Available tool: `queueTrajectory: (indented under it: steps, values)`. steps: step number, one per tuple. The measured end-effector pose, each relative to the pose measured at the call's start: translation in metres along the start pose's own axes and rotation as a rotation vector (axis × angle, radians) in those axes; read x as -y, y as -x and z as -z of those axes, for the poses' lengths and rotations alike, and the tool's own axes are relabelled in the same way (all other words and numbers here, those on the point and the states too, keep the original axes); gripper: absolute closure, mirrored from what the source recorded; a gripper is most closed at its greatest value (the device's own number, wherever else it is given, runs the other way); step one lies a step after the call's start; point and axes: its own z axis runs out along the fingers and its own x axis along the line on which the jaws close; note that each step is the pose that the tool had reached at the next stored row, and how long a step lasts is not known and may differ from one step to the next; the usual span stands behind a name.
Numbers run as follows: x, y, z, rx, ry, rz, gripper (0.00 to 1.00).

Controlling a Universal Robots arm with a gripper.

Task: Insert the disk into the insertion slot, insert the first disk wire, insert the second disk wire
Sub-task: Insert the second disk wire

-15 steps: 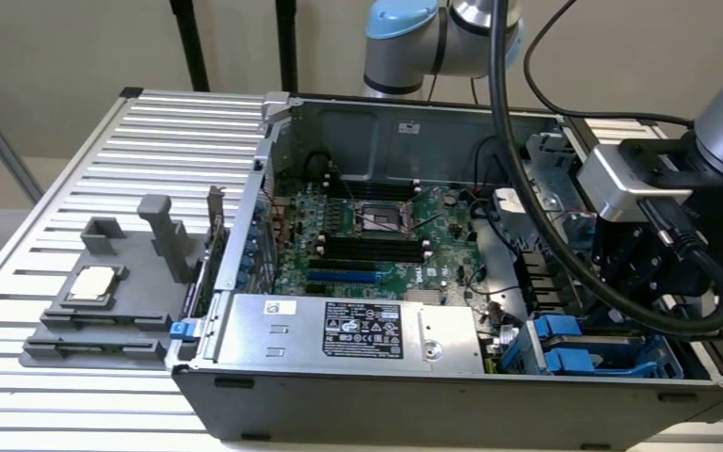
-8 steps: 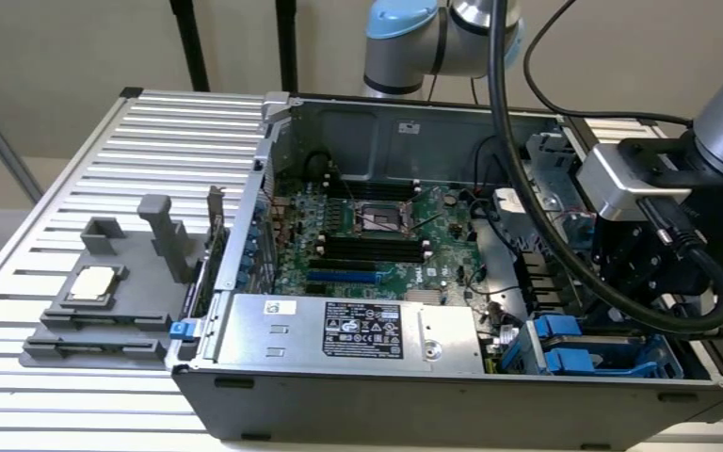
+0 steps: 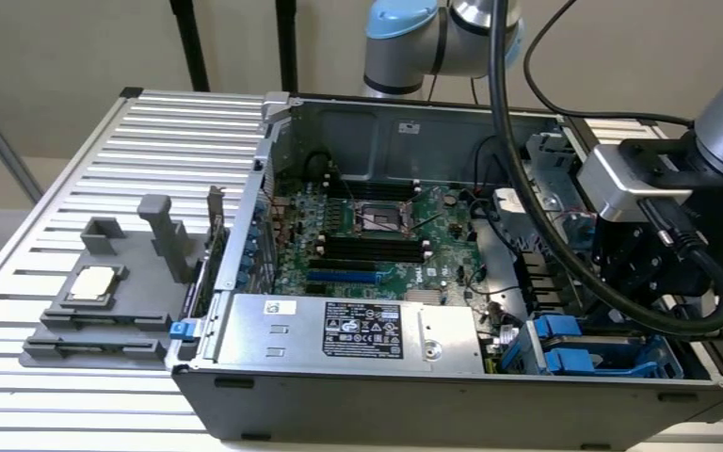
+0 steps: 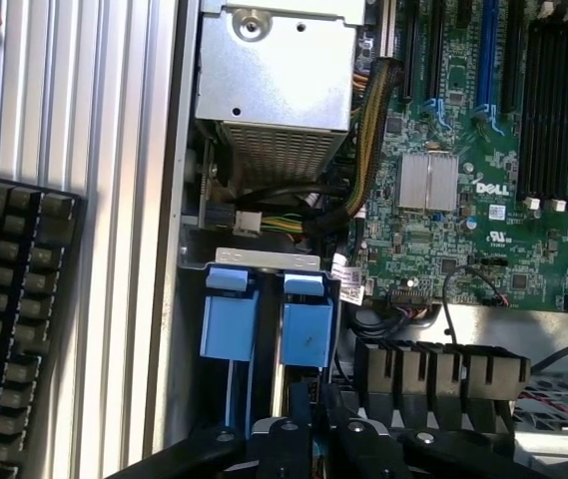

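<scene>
Two bright blue carrier frames stand side by side in the insertion slot's drive cage (image 4: 264, 260) at the case's corner. My gripper (image 4: 315, 407) is shut, and its black fingertips (image 4: 298, 411) sit right at the end of one blue carrier, the disk (image 4: 303, 334). The other blue carrier (image 4: 229, 324) is beside it. The disk's silver body is hidden inside the cage. In the exterior view the arm's black wrist (image 3: 644, 268) hangs over the same blue carriers (image 3: 575, 347) at the case's front right. A white plug on coloured wires (image 4: 247, 222) lies loose just beyond the cage.
The open computer case (image 3: 462, 405) lies on a slatted aluminium table (image 3: 148, 132). A silver power supply with a black label (image 3: 361, 330) sits beside the cage, with the motherboard (image 3: 375, 235) behind. A grey fixture (image 3: 110, 301) stands on the exterior view's left. A black keyboard (image 4: 9, 319) lies outside the case.
</scene>
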Motion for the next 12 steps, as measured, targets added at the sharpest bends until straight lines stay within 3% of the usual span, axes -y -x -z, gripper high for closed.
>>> queueTrajectory:
  steps: [12]
  values:
    - [-0.0001, -0.0011, -0.0003, 0.0002, -0.0001, 0.0, 0.84]
